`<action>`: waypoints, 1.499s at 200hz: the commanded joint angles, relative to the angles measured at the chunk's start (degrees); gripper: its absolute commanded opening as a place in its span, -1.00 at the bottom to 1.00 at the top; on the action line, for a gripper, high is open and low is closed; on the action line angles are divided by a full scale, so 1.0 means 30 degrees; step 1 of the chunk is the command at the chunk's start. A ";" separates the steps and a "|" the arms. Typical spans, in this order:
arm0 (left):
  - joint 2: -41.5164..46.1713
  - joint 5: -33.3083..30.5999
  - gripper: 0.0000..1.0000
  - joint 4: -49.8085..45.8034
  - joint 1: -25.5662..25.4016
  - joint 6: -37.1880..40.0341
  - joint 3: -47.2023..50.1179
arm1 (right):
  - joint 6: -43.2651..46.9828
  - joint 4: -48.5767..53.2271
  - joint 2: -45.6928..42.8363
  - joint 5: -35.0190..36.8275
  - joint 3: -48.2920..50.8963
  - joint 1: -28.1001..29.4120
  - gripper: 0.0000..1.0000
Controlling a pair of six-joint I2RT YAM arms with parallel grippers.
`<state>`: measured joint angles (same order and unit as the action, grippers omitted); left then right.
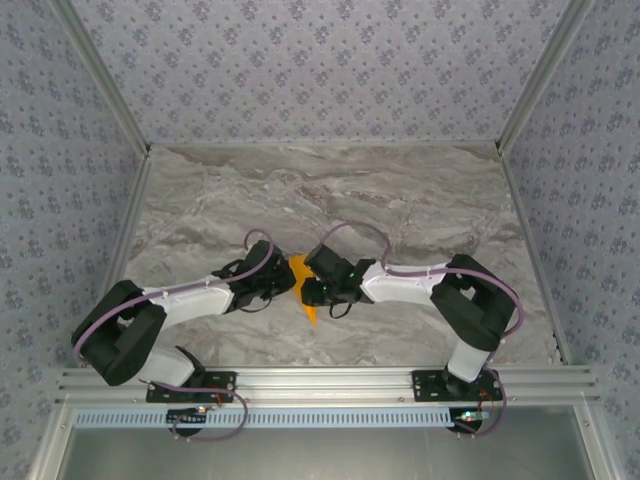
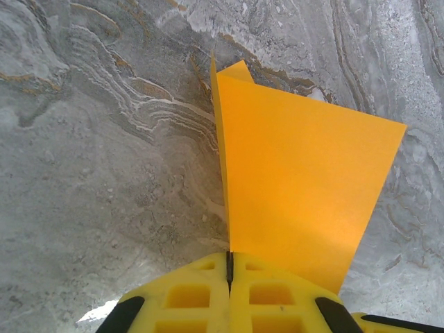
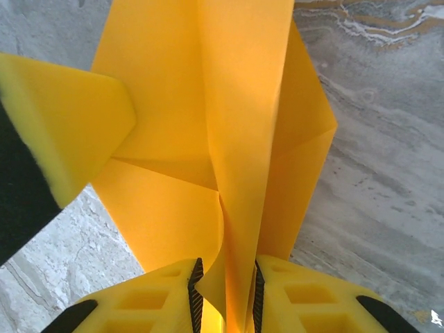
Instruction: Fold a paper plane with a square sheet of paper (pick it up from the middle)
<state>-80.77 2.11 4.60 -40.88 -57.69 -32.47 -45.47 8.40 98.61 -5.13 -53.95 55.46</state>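
The orange sheet of paper (image 1: 304, 287) is held above the marble table between both arms, folded and creased into a narrow pointed shape. My left gripper (image 1: 286, 283) is shut on one edge of it; in the left wrist view its yellow jaws (image 2: 229, 258) meet on the paper (image 2: 298, 180), which fans out to the right. My right gripper (image 1: 314, 288) comes from the opposite side. In the right wrist view its jaws (image 3: 225, 270) stand a little apart with loose folded layers of the paper (image 3: 208, 104) between the pads. A left finger (image 3: 69, 118) shows at that view's left.
The grey-veined marble table (image 1: 400, 200) lies under the paper. Patterned walls (image 1: 320, 70) close in the back and both sides. An aluminium rail (image 1: 320, 380) with both arm bases runs along the near edge.
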 commanded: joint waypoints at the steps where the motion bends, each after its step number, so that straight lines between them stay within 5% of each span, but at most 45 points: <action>1: 0.0208 0.0000 -0.95 -0.0135 0.0089 0.0129 -0.0105 | -0.0006 0.0881 0.0439 0.0613 -0.0702 0.0225 -0.48; 39: 0.1145 -0.0195 -0.49 -0.1430 0.0447 0.0643 -0.0662 | 0.0061 0.1582 0.0704 0.0933 -0.1262 0.0246 -0.69; 84: 0.3090 -0.1260 0.53 -0.4871 0.1711 0.1520 -0.1419 | 0.0107 0.5461 -0.0895 0.4368 -0.2051 0.0085 -0.82; 138: 0.3842 -0.2629 0.97 -0.6872 0.2403 0.2137 -0.1455 | 0.0021 0.7905 -0.1183 0.6387 -0.2241 -0.0396 -0.79; 300: 0.2842 -0.2414 0.98 -0.6821 0.2404 0.2194 -0.1610 | -0.1576 0.7016 0.1948 0.6363 -0.2473 -0.0294 -0.56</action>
<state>-71.79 -4.38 -15.07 -34.06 -52.07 -35.66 -47.44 29.50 102.94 12.69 -61.58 54.26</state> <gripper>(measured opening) 0.992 0.218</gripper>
